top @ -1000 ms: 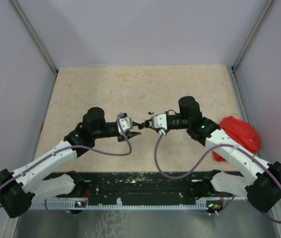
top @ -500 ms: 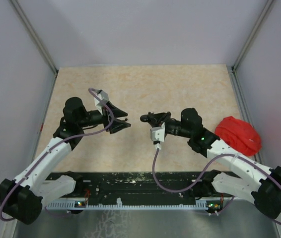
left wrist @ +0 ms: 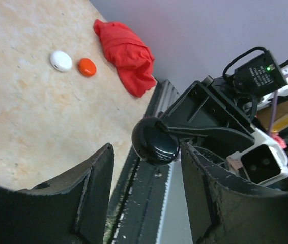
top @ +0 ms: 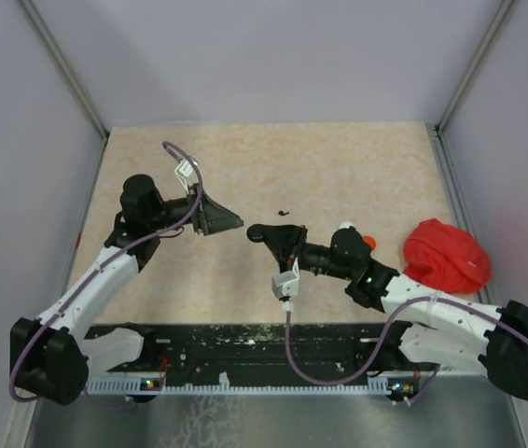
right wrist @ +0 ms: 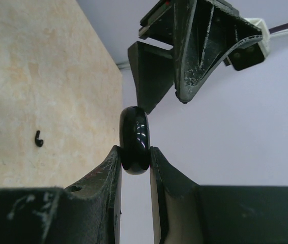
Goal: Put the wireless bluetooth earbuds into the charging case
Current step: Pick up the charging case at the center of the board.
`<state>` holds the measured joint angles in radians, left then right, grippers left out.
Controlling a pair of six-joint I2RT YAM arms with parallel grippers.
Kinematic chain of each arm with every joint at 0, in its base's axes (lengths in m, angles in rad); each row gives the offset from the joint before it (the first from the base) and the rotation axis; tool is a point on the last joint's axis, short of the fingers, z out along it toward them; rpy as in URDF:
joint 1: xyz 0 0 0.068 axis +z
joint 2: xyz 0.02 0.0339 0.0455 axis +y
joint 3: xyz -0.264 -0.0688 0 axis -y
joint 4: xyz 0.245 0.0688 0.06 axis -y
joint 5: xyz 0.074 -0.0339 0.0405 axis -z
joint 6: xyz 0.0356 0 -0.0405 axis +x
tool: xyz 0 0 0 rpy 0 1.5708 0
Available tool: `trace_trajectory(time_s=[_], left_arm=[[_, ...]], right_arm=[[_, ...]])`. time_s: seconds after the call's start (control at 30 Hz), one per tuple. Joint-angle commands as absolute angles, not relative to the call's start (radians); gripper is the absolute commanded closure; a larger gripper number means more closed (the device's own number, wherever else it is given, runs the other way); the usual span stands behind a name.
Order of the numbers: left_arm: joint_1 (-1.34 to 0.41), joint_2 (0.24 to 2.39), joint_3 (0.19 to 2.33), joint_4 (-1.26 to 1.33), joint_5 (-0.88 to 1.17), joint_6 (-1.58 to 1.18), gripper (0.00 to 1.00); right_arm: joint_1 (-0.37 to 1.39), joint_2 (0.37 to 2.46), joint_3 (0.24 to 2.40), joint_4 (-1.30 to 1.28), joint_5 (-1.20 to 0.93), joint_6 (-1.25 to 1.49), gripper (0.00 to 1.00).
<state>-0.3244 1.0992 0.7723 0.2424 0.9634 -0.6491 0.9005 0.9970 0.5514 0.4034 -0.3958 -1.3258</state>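
My right gripper is shut on a glossy black round charging case, gripped by its edge and held above the table; the case also shows in the left wrist view. My left gripper is open and empty, a short way left of the case and pointing at it. A tiny black earbud lies on the table just beyond the right gripper, and it also shows in the right wrist view. No other earbuds are in view.
A white case and an orange case lie on the table by the right arm's far side. A red cloth lump sits at the right edge. Grey walls enclose the table on three sides.
The two grippers met at the centre a second ago and have parted. The left arm pulled back left. The right gripper moved left and nearer with the black case.
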Motion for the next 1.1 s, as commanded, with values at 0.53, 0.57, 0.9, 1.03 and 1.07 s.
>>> trace_trajectory(time_s=[0.53, 0.57, 0.9, 1.03, 1.07], left_arm=[[-0.326, 1.194, 0.804, 0.312, 1.141, -0.903, 0.57], [-0.327, 1.201, 0.801, 0.312, 1.143, -0.909, 0.57], [-0.344, 1.226, 0.778, 0.393, 1.176, -0.981, 0.69], [-0.345, 1.235, 0.762, 0.458, 1.198, -1.033, 0.82], [-0.345, 1.239, 0.758, 0.477, 1.201, -1.048, 0.86]], right_arm=[[0.977, 1.079, 0.542, 0.651, -0.317, -1.479, 1.0], [0.981, 1.082, 0.542, 0.652, -0.313, -1.484, 1.0], [0.99, 1.102, 0.539, 0.668, -0.304, -1.498, 1.0], [0.991, 1.107, 0.534, 0.676, -0.295, -1.519, 0.99], [0.991, 1.108, 0.531, 0.677, -0.293, -1.524, 0.98]])
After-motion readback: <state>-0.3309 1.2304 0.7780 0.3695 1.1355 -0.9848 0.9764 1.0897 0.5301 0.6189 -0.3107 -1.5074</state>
